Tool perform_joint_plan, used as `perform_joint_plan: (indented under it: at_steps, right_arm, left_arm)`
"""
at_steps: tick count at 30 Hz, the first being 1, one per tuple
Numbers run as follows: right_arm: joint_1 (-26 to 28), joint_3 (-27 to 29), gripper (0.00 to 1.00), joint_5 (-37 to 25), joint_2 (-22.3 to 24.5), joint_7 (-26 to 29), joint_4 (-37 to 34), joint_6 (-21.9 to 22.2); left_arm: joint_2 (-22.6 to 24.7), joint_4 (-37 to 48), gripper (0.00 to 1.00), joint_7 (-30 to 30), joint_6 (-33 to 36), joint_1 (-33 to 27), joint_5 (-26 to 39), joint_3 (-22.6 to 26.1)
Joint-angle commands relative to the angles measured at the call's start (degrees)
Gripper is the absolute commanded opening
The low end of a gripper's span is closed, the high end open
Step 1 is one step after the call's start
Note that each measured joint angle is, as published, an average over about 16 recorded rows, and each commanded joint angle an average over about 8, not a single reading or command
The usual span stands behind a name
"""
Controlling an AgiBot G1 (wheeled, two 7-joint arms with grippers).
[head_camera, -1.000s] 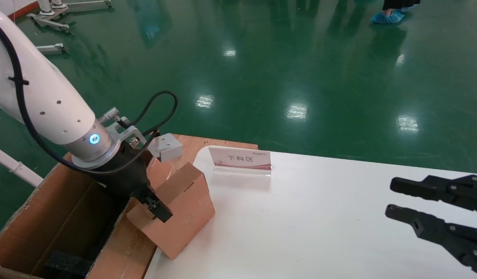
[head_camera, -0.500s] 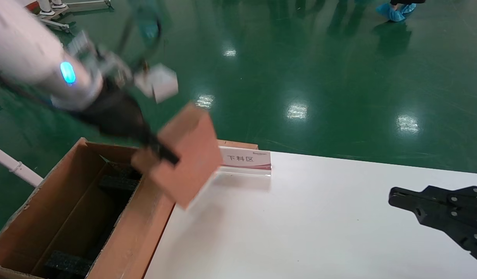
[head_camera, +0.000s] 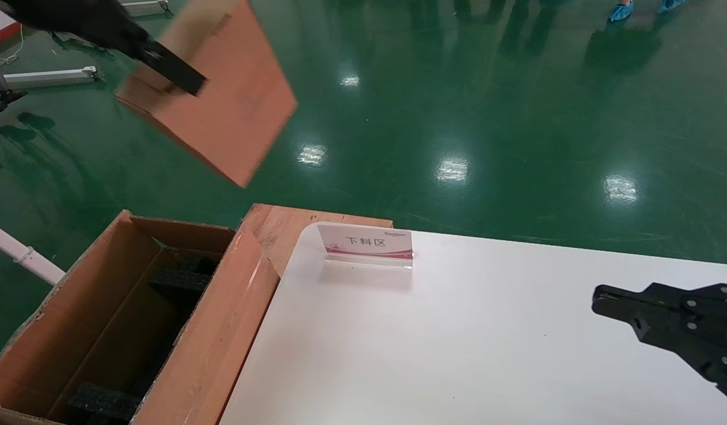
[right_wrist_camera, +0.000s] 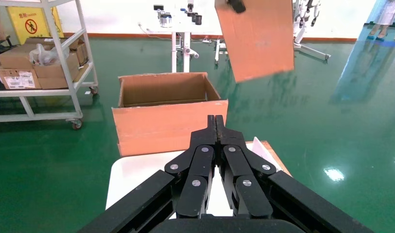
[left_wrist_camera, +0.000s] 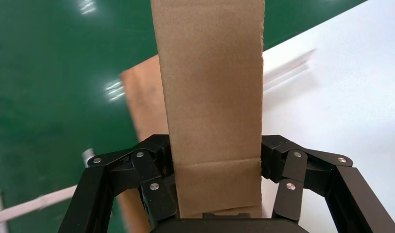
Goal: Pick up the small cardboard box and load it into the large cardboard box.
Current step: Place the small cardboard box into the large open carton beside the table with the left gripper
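Observation:
My left gripper [head_camera: 162, 62] is shut on the small cardboard box [head_camera: 221, 112], a plain orange-brown carton held tilted high in the air, above and behind the large box. The left wrist view shows the carton [left_wrist_camera: 210, 97] clamped between both jaws. It also shows in the right wrist view [right_wrist_camera: 256, 39]. The large cardboard box [head_camera: 221, 330] stands open at the table's left edge, with black foam blocks [head_camera: 180, 280] inside; the right wrist view shows it too [right_wrist_camera: 166, 116]. My right gripper [right_wrist_camera: 215, 118] is shut and empty over the table's right side [head_camera: 599, 292].
A white table [head_camera: 457, 342] carries a small sign stand [head_camera: 366, 245] at its far edge. A wooden board [head_camera: 286, 227] lies under the table's far left corner. Green floor surrounds it. A shelf cart [right_wrist_camera: 40, 73] with cartons stands beyond.
My left gripper has lifted the small box from the table's left edge up and away to the far left, high above the large box. The right gripper's fingers closed.

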Motion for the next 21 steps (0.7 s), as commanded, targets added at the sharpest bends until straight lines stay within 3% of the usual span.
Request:
perform_joint_plan:
  at_steps: [1, 10, 21]
  right_arm:
    - [0.00, -0.01, 1.00, 0.00, 0.00, 0.00, 0.00, 0.00]
    - [0.01, -0.04, 1.00, 0.03, 0.02, -0.02, 0.00, 0.02]
    - [0.02, -0.08, 1.00, 0.05, 0.03, -0.04, 0.00, 0.03]
  left_arm:
    - [0.80, 2.77, 0.00, 1.92, 0.84, -1.77, 0.45, 1.31]
    - [-0.06, 4.39, 0.00, 9.66, 1.18, -8.08, -5.07, 16.12]
    - [-1.65, 3.26, 0.00, 12.64, 3.19, -15.22, -9.96, 32.92]
